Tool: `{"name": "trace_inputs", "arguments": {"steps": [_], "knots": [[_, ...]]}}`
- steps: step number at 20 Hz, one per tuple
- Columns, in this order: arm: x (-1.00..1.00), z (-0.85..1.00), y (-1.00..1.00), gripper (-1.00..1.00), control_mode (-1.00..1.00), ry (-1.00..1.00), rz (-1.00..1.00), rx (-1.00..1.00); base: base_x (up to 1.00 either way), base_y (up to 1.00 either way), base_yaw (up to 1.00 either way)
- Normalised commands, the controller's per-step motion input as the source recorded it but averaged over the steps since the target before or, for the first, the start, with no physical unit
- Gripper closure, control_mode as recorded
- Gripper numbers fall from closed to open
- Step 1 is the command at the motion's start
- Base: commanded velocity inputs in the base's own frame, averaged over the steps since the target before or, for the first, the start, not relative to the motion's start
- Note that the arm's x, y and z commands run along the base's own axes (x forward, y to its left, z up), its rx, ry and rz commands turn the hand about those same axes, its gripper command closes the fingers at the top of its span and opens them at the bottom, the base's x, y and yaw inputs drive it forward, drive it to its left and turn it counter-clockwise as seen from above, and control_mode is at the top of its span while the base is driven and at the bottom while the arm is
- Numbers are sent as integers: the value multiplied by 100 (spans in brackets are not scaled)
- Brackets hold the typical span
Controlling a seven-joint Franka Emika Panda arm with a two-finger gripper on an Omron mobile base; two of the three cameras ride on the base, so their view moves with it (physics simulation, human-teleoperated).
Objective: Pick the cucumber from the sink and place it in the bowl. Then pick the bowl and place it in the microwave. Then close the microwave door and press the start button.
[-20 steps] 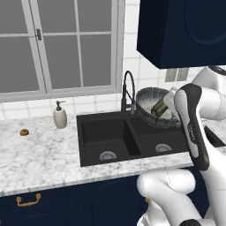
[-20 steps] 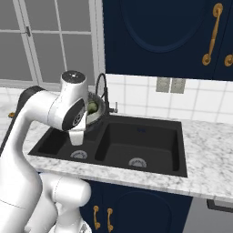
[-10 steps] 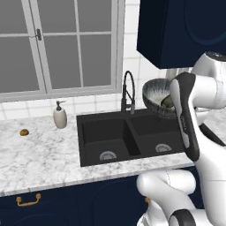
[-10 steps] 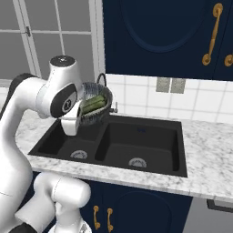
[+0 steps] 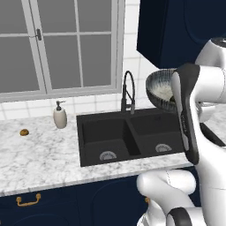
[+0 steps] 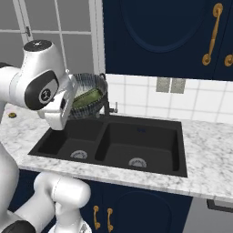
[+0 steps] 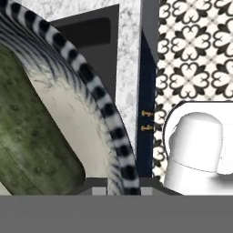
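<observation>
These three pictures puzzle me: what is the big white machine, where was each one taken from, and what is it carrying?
The white machine is a robot arm in a computer-drawn kitchen. Two pictures come from cameras riding behind it, one to its left and one to its right. The third comes from a camera on its hand, so it sits very close and tilted.

The arm holds a round bowl up in the air above the black sink. Its fingers grip the bowl's rim, though the arm hides them in the side views. Inside lies a green cucumber, which looms large in the hand picture.

On the marble counter stand a white soap bottle and a small brown lump. A black faucet rises behind the sink.
</observation>
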Motion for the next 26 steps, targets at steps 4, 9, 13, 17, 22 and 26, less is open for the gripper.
{"name": "trace_inputs", "arguments": {"steps": [4,9,13,17,22,26], "knots": [[-51,8,16,100,100,-10,0,-5,-1,0,0],[0,0,0,100,100,0,0,0,-31,-30,-1],[0,0,0,100,100,0,0,0,-19,-45,-56],[0,0,0,100,100,0,0,0,0,0,-99],[0,0,0,100,100,0,0,0,0,0,-96],[0,0,0,100,100,0,0,0,0,-13,-90]]}}
